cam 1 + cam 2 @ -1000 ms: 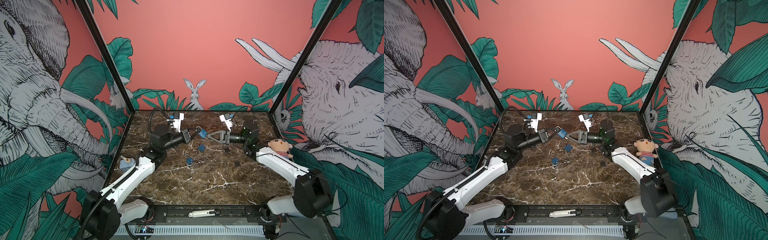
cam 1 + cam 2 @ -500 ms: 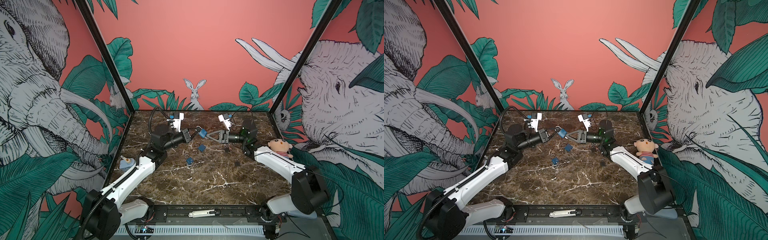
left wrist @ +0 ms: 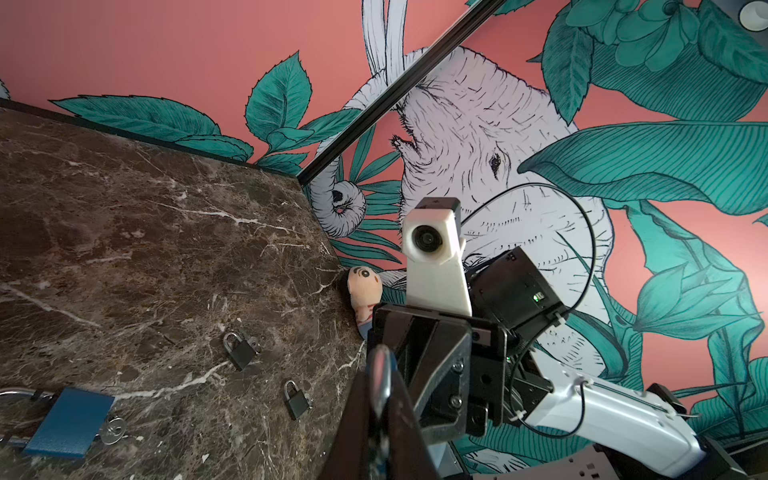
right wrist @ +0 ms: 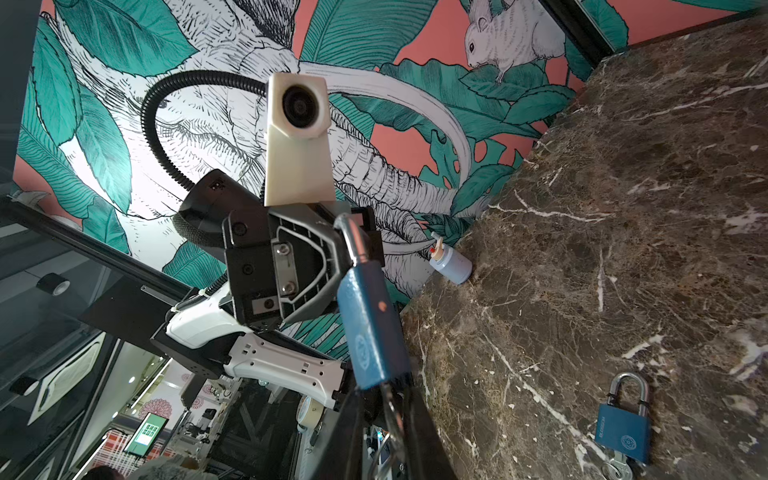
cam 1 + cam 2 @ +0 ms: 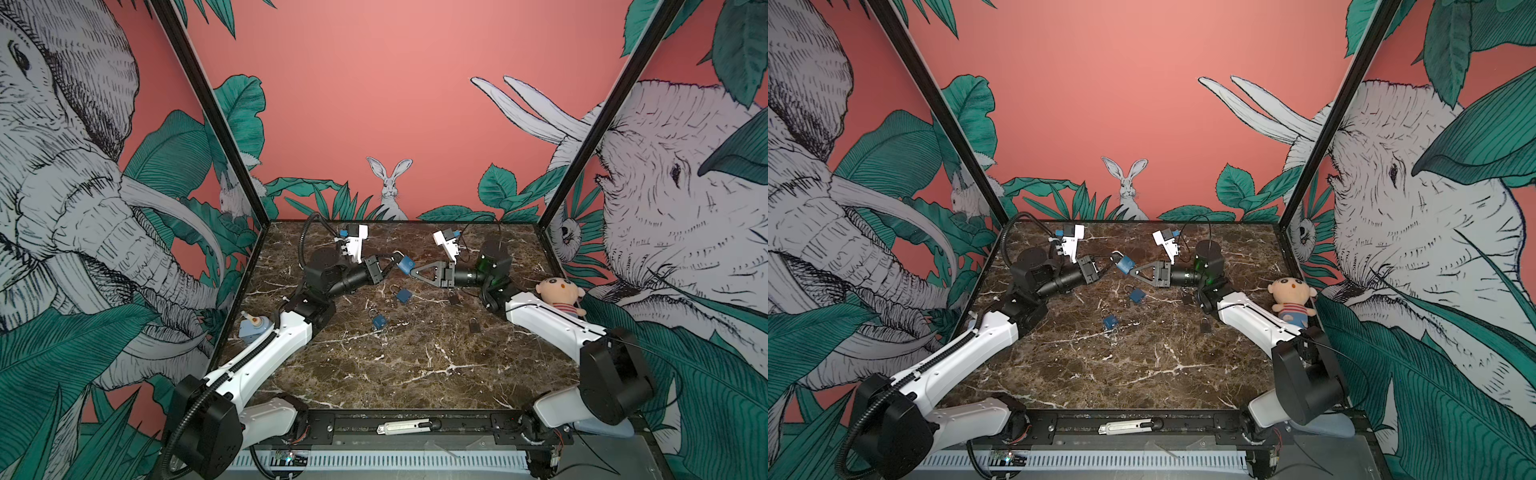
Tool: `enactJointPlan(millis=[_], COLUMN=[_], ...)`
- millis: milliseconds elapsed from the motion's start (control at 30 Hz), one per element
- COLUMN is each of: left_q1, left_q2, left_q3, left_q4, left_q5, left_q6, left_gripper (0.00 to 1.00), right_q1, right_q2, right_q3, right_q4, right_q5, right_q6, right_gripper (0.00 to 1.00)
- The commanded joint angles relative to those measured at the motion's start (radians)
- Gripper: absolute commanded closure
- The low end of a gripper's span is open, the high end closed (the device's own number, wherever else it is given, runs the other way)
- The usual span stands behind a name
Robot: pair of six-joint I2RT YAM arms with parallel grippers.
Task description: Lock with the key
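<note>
Now: left jaws closed on the shackle of a blue padlock point(image 5: 406, 263), holding it clear of the counter point(image 5: 415, 365); right jaws still closing around the key point(image 4: 390, 405) from the opposite side; key sits between the right jaws, at the padlock's bottom end; how far it is inserted cannot be told.

Midair: small flat silvery metal key point(image 4: 390, 409), blade meeting underside of raised blue metal padlock point(image 4: 370, 328); inserted or not, unclear.
</note>
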Motion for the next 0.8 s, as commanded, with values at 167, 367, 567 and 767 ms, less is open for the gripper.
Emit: enactJointPlan(millis=[167,367,567,767], left_q1=[0.015,0.018,0.051,0.137], left_q2=[-0.036,-0.040,-0.060,-0.085], left_q3=[0.022,0.019,0.009,0.004], left_q4=[0.051,0.050,0.059,0.094], left_q5=[-0.029,-0.032,-0.039,0.005], left_q6=[0.002,0.002,-0.005,-0.045], left_gripper=[1.00,1.00,1.00,1.00], right_q1=[0.006,0.006,0.006,0.000], right_q2=[-0.005,-0.004,-0.009,-0.035], right_q3=[-0.017,-0.017,-0.077,-0.203], right_q4=[0.050,0.051,0.120,0.254], right_q5=[-0.015,-0.017,-0.006,0.024], right_q6=[-0.006,-0.007,0.029,0.102], right_gripper=[0.85,1.00,1.00,1.00])
